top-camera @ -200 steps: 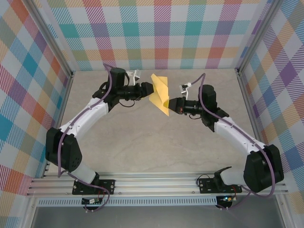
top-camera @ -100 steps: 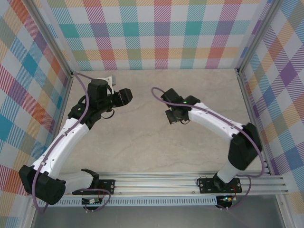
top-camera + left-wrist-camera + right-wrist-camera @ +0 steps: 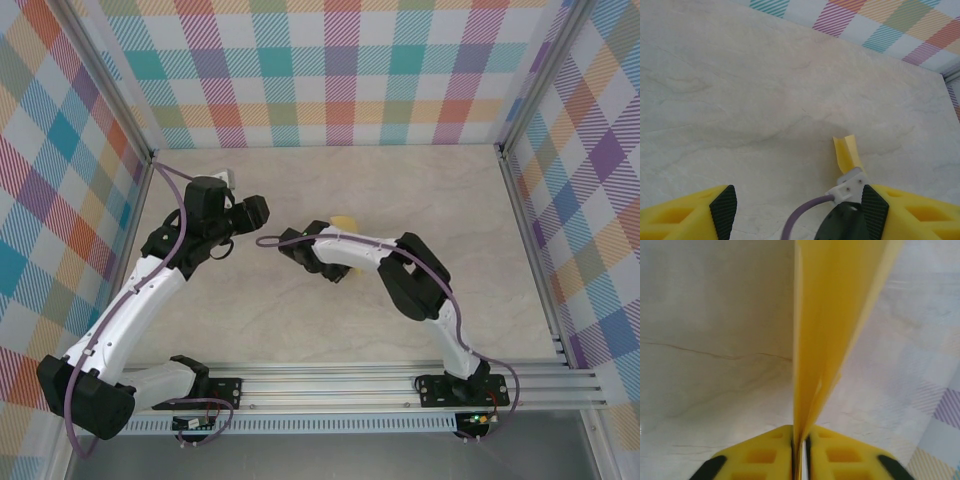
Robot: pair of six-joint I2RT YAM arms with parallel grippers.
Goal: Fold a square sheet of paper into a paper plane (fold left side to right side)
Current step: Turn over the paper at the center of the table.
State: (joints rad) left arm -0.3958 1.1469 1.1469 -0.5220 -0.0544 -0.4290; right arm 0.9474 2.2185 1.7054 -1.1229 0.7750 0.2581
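The paper plane is yellow-orange folded paper standing on edge, rising straight up from between my right gripper's yellow fingers, which are pressed almost together on its lower end. From above, a small piece of the paper plane peeks out behind the right arm's wrist near the table's middle. My left gripper is open wide with nothing between its fingers. Its camera looks at the right wrist's white connector and purple cable, with a strip of the paper plane just beyond. In the top view the left gripper is left of the paper, apart from it.
The right arm bends across the table's middle, its purple cable looping toward the left gripper. Plaid walls and metal posts close in the beige table at back and sides. A rail runs along the near edge.
A second ago the right gripper held the paper at the back centre, with the left gripper already open beside it. The left gripper has pulled back left. The right arm has swung to the table's middle with the paper.
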